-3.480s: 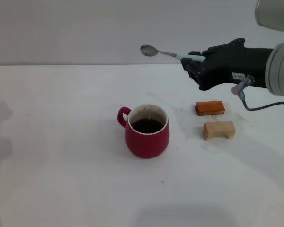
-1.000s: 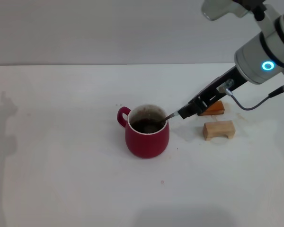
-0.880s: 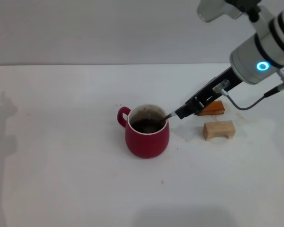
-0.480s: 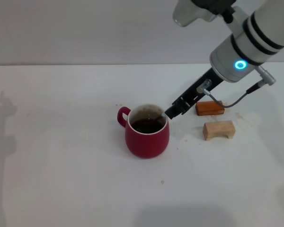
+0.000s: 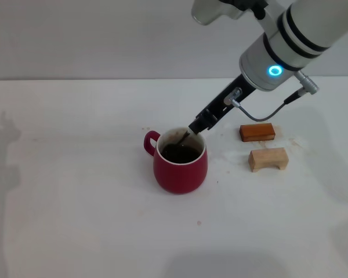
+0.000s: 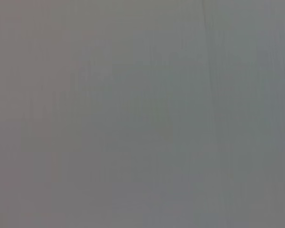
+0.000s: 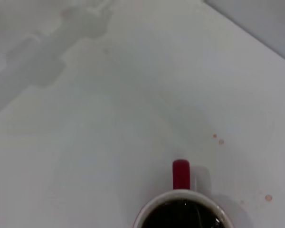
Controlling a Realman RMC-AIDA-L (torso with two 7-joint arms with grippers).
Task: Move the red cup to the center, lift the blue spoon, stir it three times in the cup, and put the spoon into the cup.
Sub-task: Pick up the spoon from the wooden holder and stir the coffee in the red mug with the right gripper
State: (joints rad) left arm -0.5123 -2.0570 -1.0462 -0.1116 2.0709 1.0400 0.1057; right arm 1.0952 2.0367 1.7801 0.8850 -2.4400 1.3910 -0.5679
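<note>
The red cup stands near the table's middle with its handle to the left and dark liquid inside. My right gripper reaches down from the upper right and hangs just above the cup's back right rim. It is shut on the blue spoon, whose thin grey neck dips into the liquid. The spoon's handle is hidden in the fingers and its bowl is under the liquid. The right wrist view looks down on the red cup and its liquid. My left gripper is out of view.
An orange block and a tan wooden block lie to the right of the cup. Small brown drops speckle the white table. The left wrist view shows only plain grey.
My right arm has swung left, carrying the spoon from the cup's right rim toward its back. The spoon now stands steeper in the liquid. The cup has stayed put.
</note>
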